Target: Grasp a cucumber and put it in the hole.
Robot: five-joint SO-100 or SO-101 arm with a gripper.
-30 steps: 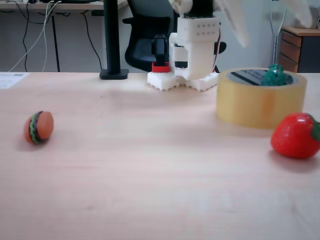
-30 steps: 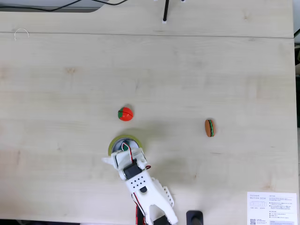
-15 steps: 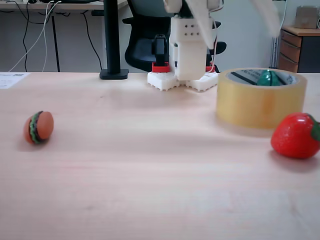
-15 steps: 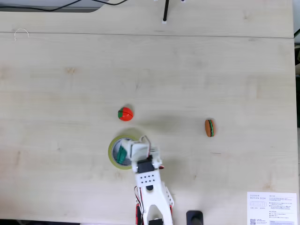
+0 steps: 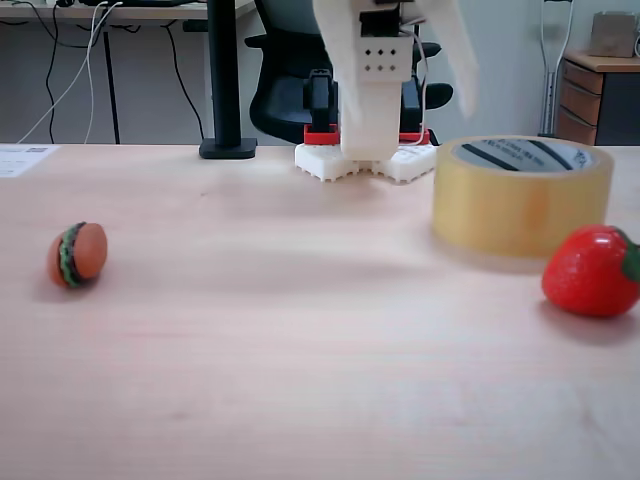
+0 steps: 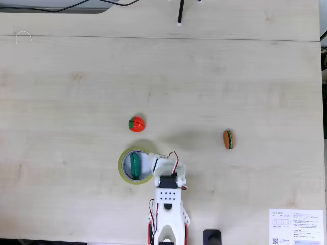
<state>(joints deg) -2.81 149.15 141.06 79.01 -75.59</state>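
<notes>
The cucumber (image 6: 135, 165) now lies flat inside the hole (image 6: 142, 172) of the tape roll (image 5: 521, 195), no longer protruding above its rim as before. The gripper (image 6: 159, 162) has swung aside, beside the roll in the top-down fixed view, holding nothing; it is open, but how far, and whether that is changing, cannot be judged. Strawberry (image 5: 593, 270) and burger (image 5: 77, 254) are unmoved.
</notes>
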